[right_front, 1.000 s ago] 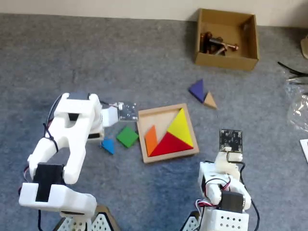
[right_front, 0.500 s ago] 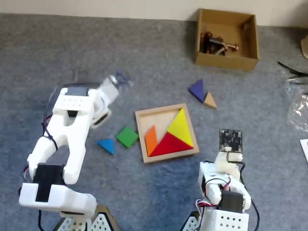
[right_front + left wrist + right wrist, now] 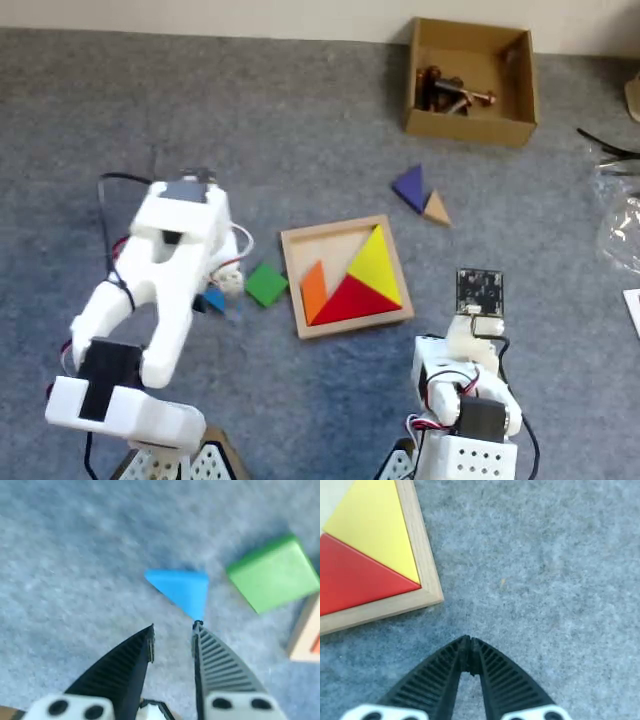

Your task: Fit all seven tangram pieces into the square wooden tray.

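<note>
High view: the left arm [image 3: 160, 290], white, fills the left half of the frame. It stretches from its base at the lower left edge up toward centre left, with the wrist bent downward. The left gripper [image 3: 174, 626] has its black ribbed fingers parted, with a clear gap between the tips. The right arm [image 3: 465, 400] sits folded over its base at the lower right, a black circuit board [image 3: 479, 292] uppermost. The right gripper [image 3: 469, 640] has its fingers closed, tips touching.
</note>
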Action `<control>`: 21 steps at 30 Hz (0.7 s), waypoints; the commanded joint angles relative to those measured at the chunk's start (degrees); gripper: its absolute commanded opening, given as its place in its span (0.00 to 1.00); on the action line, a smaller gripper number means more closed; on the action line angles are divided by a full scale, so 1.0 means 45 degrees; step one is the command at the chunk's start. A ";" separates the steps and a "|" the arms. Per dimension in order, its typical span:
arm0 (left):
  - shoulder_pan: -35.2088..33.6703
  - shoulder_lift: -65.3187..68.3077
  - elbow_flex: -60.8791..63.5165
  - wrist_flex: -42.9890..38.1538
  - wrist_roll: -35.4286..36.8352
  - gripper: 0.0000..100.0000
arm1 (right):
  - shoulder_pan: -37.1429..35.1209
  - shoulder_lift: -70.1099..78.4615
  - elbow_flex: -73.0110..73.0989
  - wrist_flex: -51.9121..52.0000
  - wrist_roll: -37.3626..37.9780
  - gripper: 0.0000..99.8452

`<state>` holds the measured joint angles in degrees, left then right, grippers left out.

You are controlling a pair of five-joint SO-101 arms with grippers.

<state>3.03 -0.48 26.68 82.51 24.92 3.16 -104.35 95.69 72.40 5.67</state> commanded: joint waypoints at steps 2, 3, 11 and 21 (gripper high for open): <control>0.1221 -0.0283 -0.0635 0.0274 0.0234 0.13 | -0.0205 -0.0186 0.1455 -0.0205 -0.0137 0.00; 0.1241 -0.0283 -0.0635 0.0274 0.0234 0.13 | -0.0205 -0.0186 0.1455 -0.0205 -0.0137 0.00; 0.1241 -0.0283 -0.0635 0.0254 0.3673 0.13 | -0.0205 -0.0186 0.1455 -0.0205 -0.0137 0.00; 0.0244 -0.0264 -0.0498 -0.1035 0.8947 0.13 | -0.0205 -0.0186 0.1455 -0.0205 -0.0137 0.00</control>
<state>6.90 -0.48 26.68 80.92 62.46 3.16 -104.35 95.69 72.40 5.67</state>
